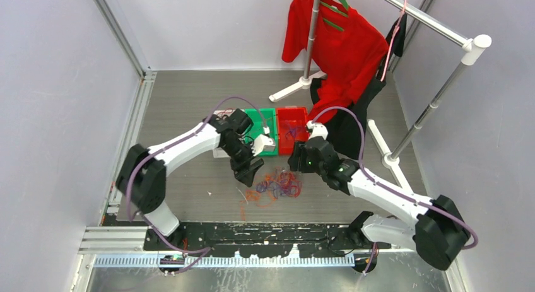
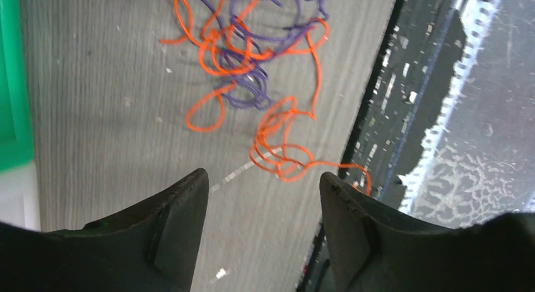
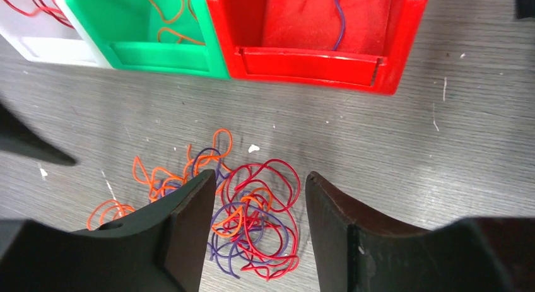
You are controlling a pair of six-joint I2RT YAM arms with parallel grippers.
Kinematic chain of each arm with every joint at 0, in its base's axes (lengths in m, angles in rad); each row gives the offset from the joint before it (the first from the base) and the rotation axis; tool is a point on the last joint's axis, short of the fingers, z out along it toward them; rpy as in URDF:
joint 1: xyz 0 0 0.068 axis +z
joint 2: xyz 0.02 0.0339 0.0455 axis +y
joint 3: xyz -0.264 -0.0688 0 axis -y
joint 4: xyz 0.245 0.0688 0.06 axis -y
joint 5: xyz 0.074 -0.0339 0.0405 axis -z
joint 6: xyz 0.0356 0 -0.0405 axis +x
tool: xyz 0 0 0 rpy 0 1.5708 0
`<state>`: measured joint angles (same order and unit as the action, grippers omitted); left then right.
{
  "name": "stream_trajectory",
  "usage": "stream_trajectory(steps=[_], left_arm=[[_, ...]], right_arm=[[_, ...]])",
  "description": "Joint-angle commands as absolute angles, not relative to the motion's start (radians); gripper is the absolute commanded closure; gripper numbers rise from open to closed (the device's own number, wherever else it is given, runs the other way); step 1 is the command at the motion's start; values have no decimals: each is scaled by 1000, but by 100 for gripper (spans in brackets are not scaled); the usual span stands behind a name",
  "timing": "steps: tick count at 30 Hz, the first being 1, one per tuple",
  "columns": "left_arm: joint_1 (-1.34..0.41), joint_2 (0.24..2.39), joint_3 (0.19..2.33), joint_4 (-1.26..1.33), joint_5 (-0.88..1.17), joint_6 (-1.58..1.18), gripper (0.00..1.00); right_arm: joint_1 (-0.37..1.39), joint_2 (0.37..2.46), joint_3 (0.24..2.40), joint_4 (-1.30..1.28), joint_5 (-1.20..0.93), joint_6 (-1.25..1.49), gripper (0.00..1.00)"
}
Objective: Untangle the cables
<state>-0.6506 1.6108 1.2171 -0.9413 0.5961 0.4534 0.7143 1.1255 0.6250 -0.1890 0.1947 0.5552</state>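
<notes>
Dark fingers of the right gripper [image 3: 260,175] are seen parted, with nothing clamped between them, above the cables [image 3: 255,226]. These are found tangled on the grey table [image 3: 410,153], near the green bin [image 3: 164,55] and red bin [image 3: 315,65]. The left gripper [image 2: 262,175] is likewise held spread and empty, beside the orange and purple loops.

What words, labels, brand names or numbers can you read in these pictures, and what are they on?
None can be read. The green bin, red bin, white bin and red garment show no lettering. The pale flecks on the table are specks, not letters.
</notes>
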Motion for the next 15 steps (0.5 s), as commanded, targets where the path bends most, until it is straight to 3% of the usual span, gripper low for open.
stream_trajectory(steps=[1,15], left_arm=[[-661,1730,1298,-860,620,522,36],[-729,1867,1333,-786,634,699,40]], right_arm=[[720,1024,615,-121,250,612,41],[721,954,610,-168,250,620,42]])
